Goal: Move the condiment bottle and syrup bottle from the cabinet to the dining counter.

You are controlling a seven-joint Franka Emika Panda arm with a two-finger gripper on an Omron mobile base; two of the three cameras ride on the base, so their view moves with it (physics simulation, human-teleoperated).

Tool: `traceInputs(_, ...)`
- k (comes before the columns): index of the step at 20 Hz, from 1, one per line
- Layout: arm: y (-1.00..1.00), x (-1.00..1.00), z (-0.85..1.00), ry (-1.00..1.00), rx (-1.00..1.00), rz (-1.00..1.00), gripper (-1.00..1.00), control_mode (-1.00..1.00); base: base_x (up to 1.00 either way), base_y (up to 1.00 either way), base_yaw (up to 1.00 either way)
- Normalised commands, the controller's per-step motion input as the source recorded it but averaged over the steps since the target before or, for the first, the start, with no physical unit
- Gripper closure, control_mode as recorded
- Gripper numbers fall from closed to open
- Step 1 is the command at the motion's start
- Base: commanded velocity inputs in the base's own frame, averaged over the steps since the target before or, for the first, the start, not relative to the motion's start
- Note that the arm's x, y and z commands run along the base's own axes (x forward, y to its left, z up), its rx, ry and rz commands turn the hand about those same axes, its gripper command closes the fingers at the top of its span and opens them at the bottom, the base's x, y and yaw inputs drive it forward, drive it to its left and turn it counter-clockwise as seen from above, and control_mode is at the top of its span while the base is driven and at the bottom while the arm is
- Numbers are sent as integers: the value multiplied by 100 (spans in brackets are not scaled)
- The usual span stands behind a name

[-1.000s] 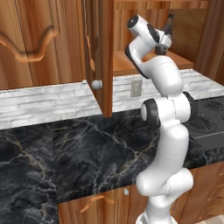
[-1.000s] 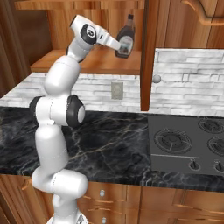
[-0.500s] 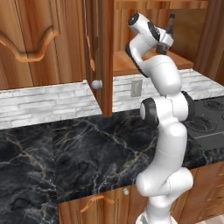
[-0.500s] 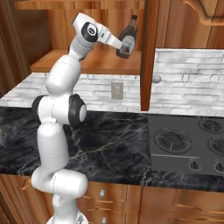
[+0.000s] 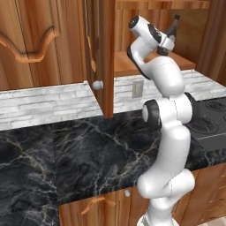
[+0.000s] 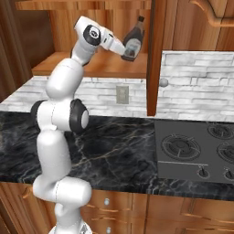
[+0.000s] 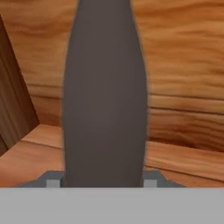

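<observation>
A black stovetop (image 6: 196,151) sits in the black marble counter (image 5: 88,154) below a white brick wall (image 5: 44,99).

boxed in tight — syrup bottle (image 6: 132,42) fills the gap just ahead, cabinet (image 6: 91,64) back wall close behind it, open door (image 6: 154,55) edge standing to the right — shelf bare leftward.

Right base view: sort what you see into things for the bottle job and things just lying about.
Job:
- syrup bottle, between the end effector's fingers, tilted above the shelf
- cabinet, door open

Just lying about:
- stove
- wall outlet
- drawers under the counter
</observation>
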Motion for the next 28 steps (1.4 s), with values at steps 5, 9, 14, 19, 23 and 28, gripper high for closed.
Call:
traceInputs(5,-2,-52,-73,-31,-14,6,100,-100,0,0,0)
traceInputs(9,-3,-63,-28,-23,-14,21,100,-100,0,0,0)
traceInputs(14,-9,-66,0,-5,-7,22,100,-100,0,0,0)
traceInputs(19,-11,-72,-2,0,-10,25,100,-100,0,0,0)
traceInputs(23,-1,-81,0,0,-10,25,100,-100,0,0,0)
traceInputs(28,0,-84,0,1,-12,26,100,-100,0,0,0)
